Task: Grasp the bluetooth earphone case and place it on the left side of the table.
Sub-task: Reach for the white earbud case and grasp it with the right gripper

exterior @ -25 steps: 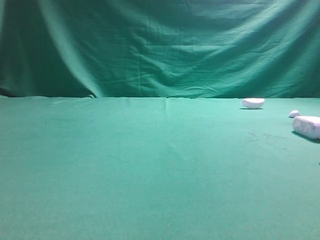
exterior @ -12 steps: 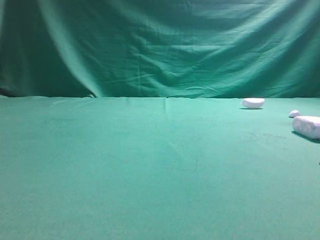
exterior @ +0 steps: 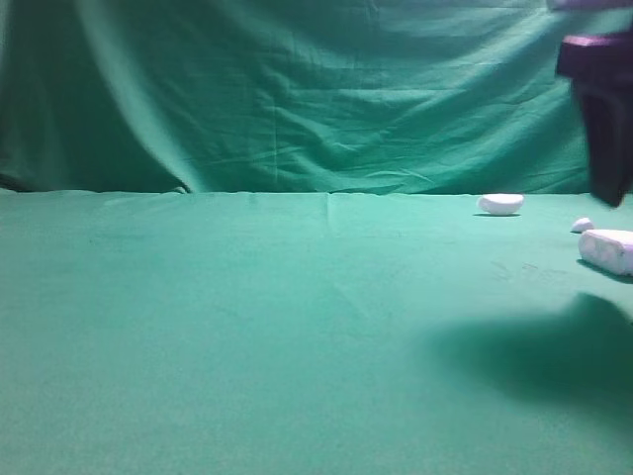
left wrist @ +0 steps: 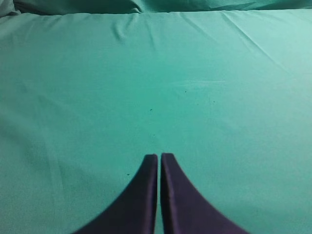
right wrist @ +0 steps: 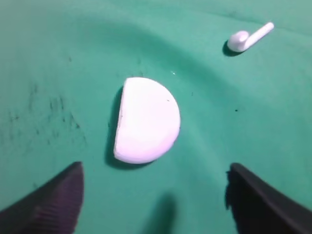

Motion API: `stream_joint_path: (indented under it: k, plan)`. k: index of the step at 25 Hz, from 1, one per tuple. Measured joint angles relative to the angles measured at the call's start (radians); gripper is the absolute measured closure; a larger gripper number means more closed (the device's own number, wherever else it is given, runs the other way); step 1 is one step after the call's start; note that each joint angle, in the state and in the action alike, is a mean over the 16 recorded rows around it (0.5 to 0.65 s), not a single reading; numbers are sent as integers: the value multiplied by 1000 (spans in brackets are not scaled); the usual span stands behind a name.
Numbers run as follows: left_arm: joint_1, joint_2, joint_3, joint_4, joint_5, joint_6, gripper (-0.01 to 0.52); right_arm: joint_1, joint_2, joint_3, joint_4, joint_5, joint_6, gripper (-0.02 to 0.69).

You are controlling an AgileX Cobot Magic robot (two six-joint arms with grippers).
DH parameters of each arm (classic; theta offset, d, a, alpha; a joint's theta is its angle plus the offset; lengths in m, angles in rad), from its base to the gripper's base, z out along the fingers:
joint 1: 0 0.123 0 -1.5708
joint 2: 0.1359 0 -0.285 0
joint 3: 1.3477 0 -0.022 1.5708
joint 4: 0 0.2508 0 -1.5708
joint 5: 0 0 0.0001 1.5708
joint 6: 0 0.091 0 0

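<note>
Nearest, the left gripper hangs low over bare cloth with its dark fingers pressed together, holding nothing. The right gripper is spread wide and empty. Between its fingers the right wrist view shows the white earphone case, with a small white stemmed earbud beyond it.

The white, smooth, pill-shaped bluetooth earphone case lies at the far right edge of the high view, partly cut off, but I can see it in the wrist view. A descent on the present line would likely close on the right white thing. The case also looks slick and rounded, so an off-centre pinch could squirt it sideways or knock the earbud just behind it.

The green cloth-covered table is soft and faintly creased; a low drag could ruck it. A broad shadow falls at the right, beneath the raised gripper. Farther back lies another white piece, then the draped green backdrop in loose folds.
</note>
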Motion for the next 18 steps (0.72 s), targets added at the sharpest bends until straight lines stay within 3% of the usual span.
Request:
stream_joint_path:
  k: [4,7,13,18]
  plan:
    - [0,0,0,0,0,0,514,1,93,-34,-1,-20,37,97]
    - [0,0,0,0,0,0,514,1,144,-53,-2,-33,54,66]
    - [0,0,0,0,0,0,514,1,206,-75,-12,-64,67,89]
    - [0,0,0,0,0,0,514,1,230,-80,-24,-79,77,169]
